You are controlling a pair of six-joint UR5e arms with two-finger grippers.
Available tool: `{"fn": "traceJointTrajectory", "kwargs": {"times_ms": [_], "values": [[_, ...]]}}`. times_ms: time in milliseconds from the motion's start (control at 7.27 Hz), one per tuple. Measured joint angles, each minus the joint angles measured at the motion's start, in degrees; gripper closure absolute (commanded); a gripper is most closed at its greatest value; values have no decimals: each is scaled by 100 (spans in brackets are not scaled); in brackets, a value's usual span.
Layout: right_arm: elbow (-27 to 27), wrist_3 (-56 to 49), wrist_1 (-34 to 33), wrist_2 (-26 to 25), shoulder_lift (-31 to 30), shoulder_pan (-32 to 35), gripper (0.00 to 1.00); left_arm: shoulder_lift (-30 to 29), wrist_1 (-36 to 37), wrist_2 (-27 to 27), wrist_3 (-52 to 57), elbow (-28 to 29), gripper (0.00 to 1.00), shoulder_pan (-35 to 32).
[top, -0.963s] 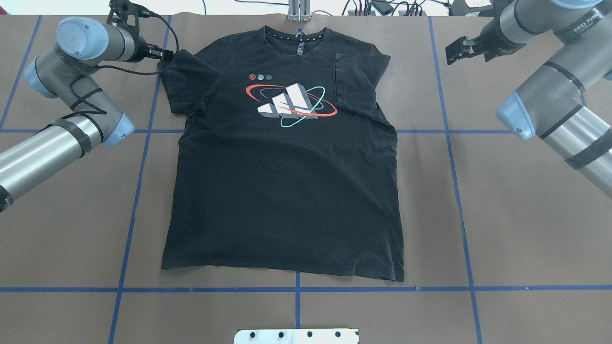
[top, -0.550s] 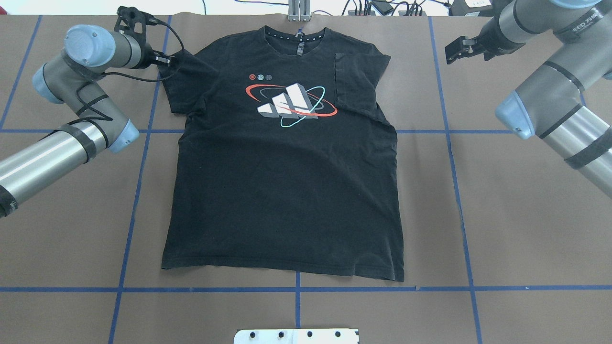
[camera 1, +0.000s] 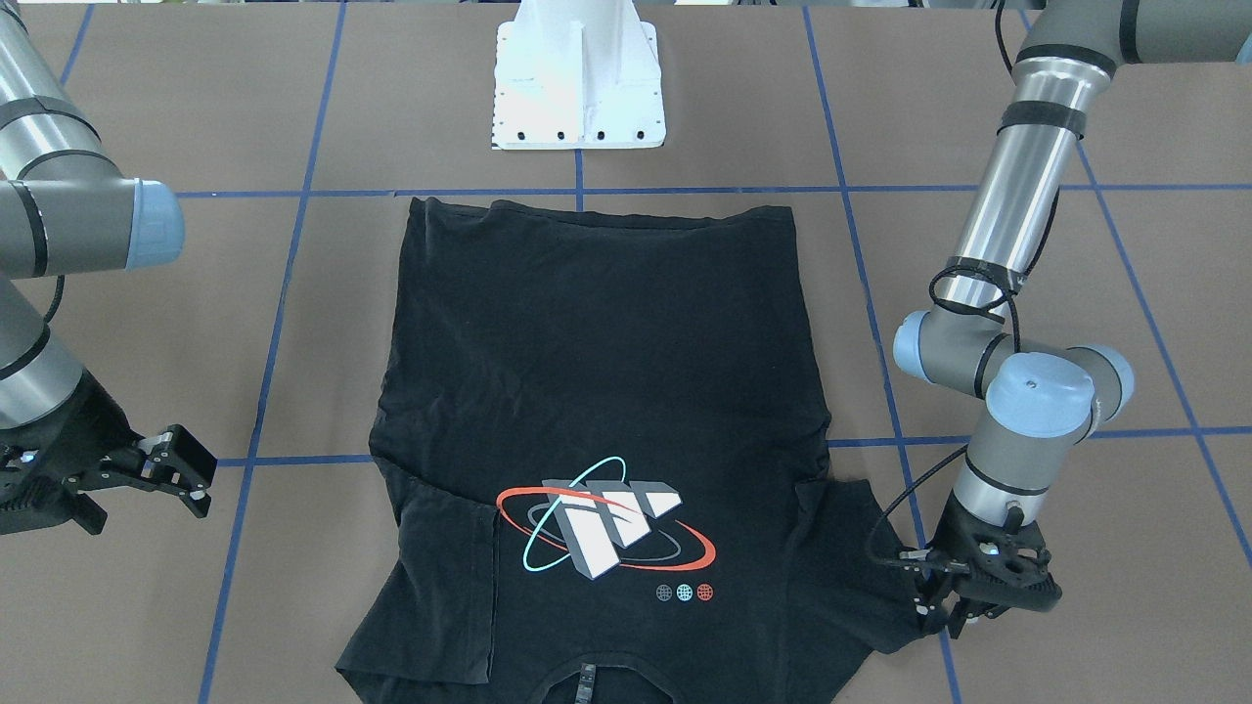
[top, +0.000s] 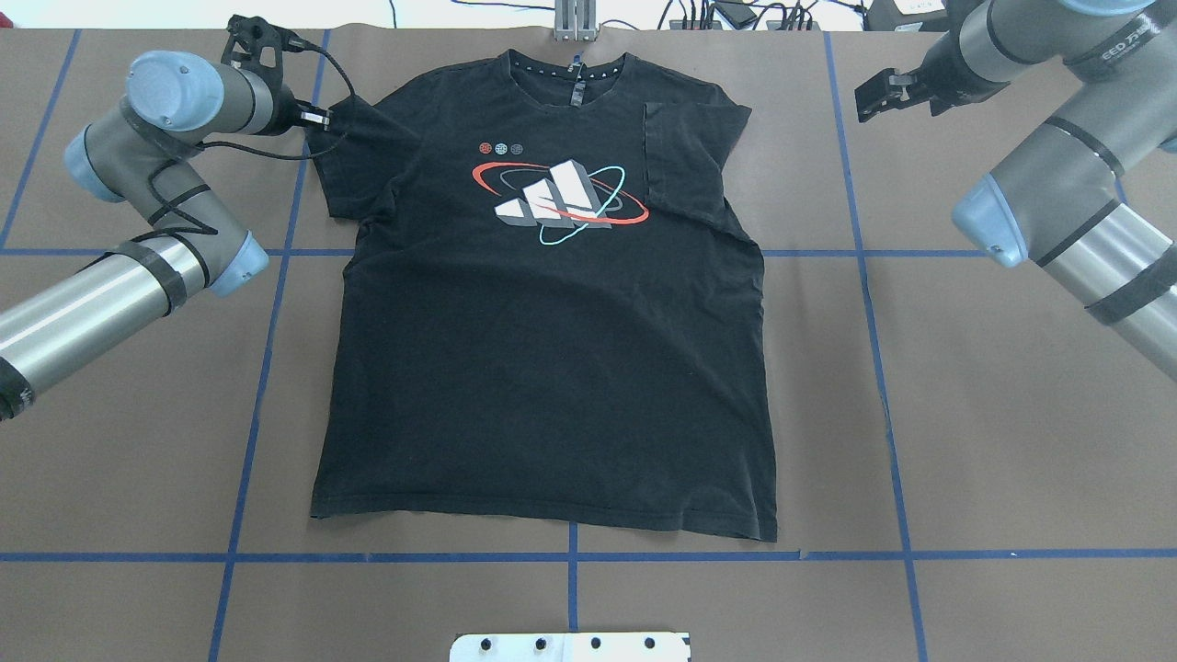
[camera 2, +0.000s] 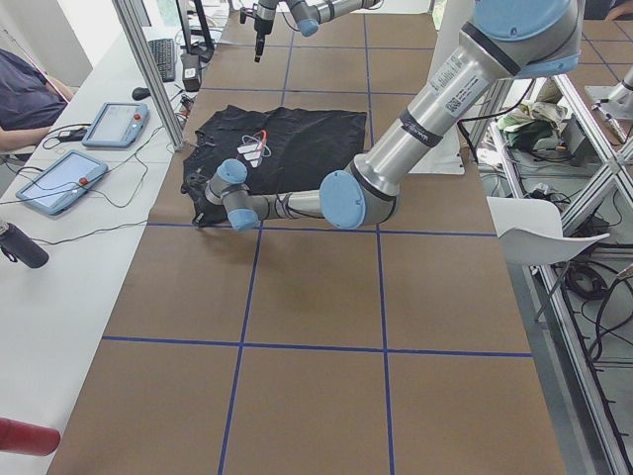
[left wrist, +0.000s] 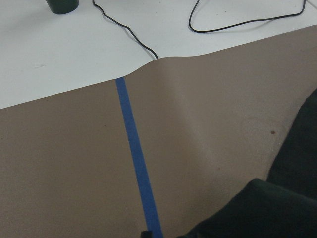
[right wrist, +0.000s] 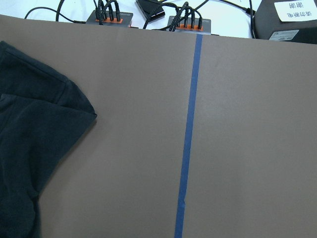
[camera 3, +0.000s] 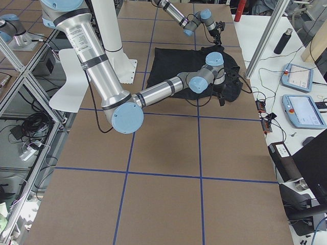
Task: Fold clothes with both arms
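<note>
Overhead exterior: left hand (top: 320,118) at T-shirt (top: 552,368) sleeve, grip untellable; right hand (top: 865,101), jaws apart, near cables (top: 736,13).

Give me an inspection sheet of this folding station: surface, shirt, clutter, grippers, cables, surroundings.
Surface: brown paper cover with blue tape grid, lying flat.
Job's things: black T-shirt flat, print up; sleeve on the robot's right folded over the chest, other sleeve spread out.
Clutter: nothing seen.
Grippers: left gripper at the spread sleeve's edge, open or shut unclear; right gripper off the shirt, fingers parted, empty.
Cables: black cable loops by the left wrist; another cable on the white bench.
Surroundings: white pedestal; teach pendants and a person at that bench.
</note>
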Motion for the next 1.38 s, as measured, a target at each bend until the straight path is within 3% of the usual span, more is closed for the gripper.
{"fn": "traceJointTrajectory", "kwargs": {"times_ms": [688,1376], "values": [[0,9,0,0,-12,0,0,20,0,-18,0,8,55,-38],[1,4,0,-8,-17,0,0,52,0,-27,0,9,66,3]]}}
